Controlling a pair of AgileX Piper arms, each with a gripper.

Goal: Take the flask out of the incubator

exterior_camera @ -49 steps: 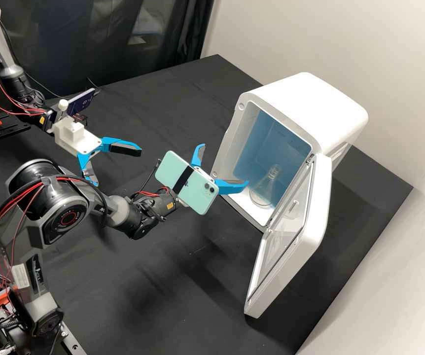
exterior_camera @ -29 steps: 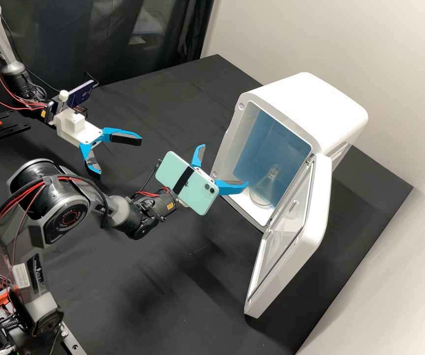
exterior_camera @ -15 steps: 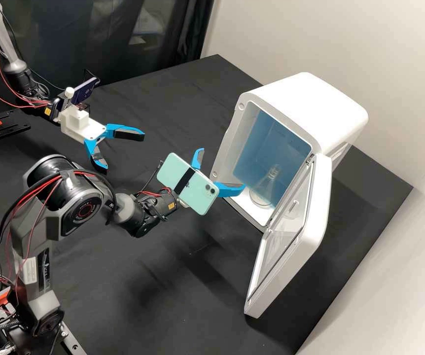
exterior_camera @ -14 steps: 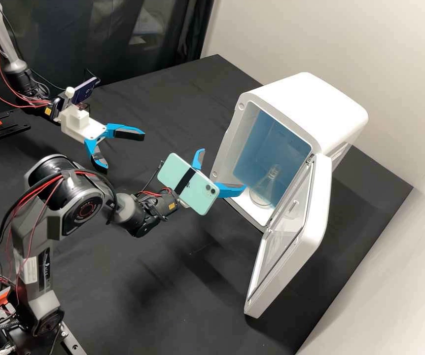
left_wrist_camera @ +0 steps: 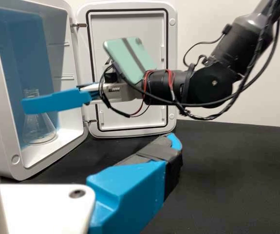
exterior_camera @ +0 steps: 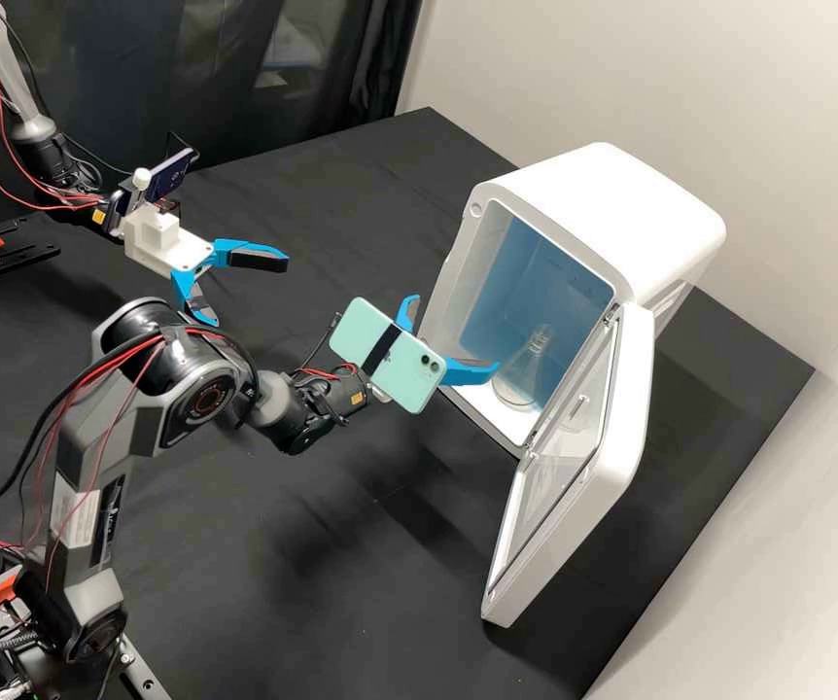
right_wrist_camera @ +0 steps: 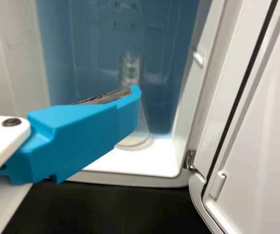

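Right arm, dark grey and strung with red wires, reaches low and long toward the white box-shaped incubator, forearm close to level. Its right gripper, white with two bright blue fingers, is spread wide, one fingertip at the incubator's open mouth. The left arm sits well back from the incubator, its left gripper also parted and pointing that way.

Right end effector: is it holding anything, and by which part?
Nothing. The right end effector is open at the incubator mouth; the flask stands inside.
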